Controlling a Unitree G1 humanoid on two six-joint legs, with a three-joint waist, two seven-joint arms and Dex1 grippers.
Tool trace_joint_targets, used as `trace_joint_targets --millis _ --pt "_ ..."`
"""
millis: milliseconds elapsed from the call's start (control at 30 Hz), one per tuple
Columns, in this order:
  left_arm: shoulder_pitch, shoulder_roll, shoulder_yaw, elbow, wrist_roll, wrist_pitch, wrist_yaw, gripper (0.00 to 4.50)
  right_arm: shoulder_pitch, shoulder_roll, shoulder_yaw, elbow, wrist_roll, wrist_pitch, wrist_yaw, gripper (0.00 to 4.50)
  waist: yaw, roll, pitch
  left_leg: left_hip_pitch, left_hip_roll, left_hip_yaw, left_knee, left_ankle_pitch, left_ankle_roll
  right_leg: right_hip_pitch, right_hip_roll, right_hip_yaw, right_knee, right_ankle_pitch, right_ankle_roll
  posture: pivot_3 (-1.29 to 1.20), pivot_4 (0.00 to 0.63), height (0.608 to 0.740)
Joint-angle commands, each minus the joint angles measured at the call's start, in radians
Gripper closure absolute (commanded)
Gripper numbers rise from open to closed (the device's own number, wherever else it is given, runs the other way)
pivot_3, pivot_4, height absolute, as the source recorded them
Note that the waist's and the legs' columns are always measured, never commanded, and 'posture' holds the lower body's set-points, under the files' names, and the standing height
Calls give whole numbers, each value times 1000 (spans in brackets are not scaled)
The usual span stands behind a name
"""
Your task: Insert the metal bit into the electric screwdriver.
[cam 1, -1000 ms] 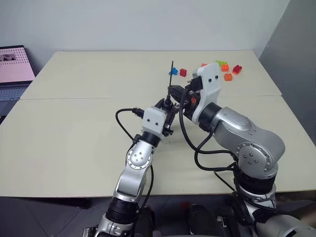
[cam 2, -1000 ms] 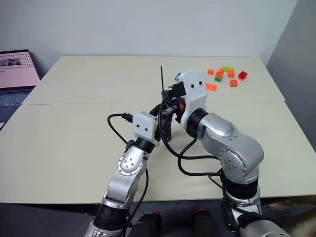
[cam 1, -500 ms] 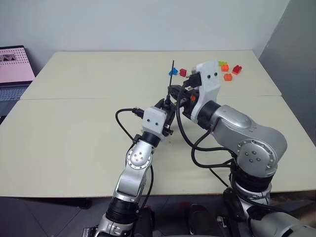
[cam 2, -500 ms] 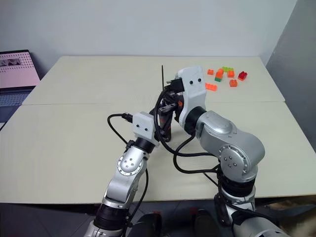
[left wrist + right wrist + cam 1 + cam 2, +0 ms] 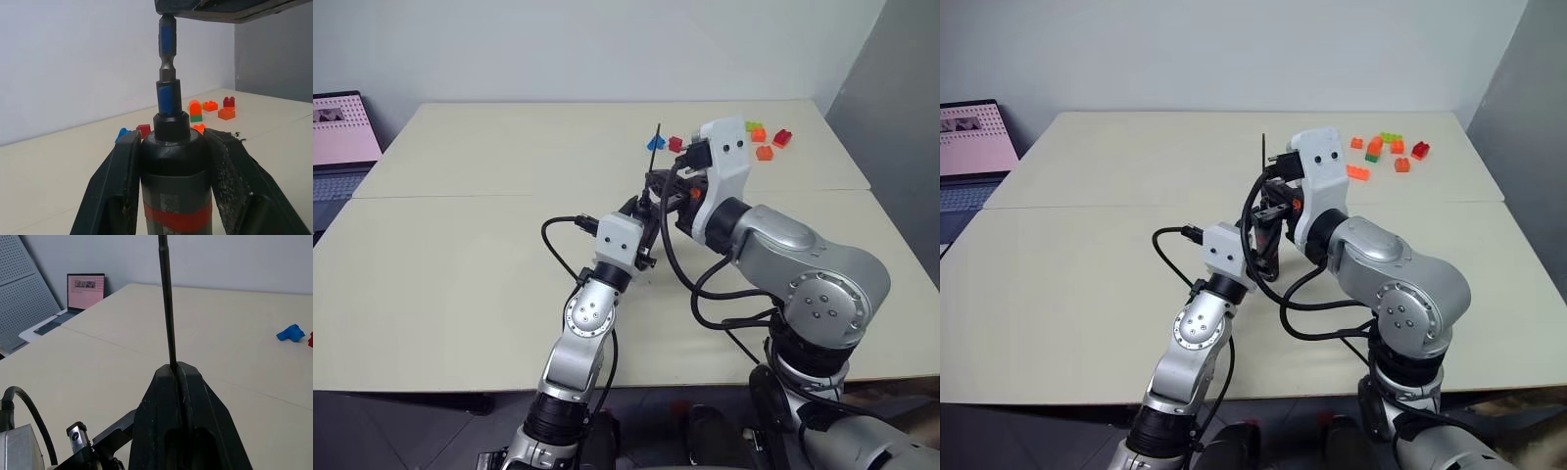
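Observation:
My left gripper [image 5: 173, 147] is shut on the electric screwdriver [image 5: 175, 191], a black tool with a red band, held tip up between the two fingers [image 5: 115, 186]. The metal bit [image 5: 166, 298] rises as a thin grey rod from my right gripper [image 5: 175, 367], which is shut on it. In the left wrist view the bit's thicker blue-marked shank [image 5: 167, 44] hangs straight down onto the screwdriver's tip; how deep it sits I cannot tell. From the head, both grippers meet above the table's middle, the right gripper [image 5: 658, 181] just over the left gripper [image 5: 644, 211].
Several coloured toy bricks [image 5: 764, 137] lie at the table's back right, with a blue one [image 5: 653, 144] and a red one [image 5: 676, 144] just behind the grippers. A laptop [image 5: 342, 127] stands off the table's left side. Black cables loop from both wrists.
My right wrist has tipped further, and the top of the bit leans slightly more to the right. The left arm and the screwdriver have kept still.

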Motion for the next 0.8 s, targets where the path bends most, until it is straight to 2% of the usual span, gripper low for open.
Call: trace_joint_targets --millis 33,800 --pt "0 4 4 6 38 -4 19 2864 -5 13 18 10 19 81 19 4500 -2 0 0 0 0 0 0 0 0 0 0 0 0 0 0 0 150 740" --pt "6 3 -8 4 46 -16 26 2864 -32 29 1 59 20 113 53 4500 -12 0 0 0 0 0 -1 0 0 0 0 0 0 0 0 0 150 740"
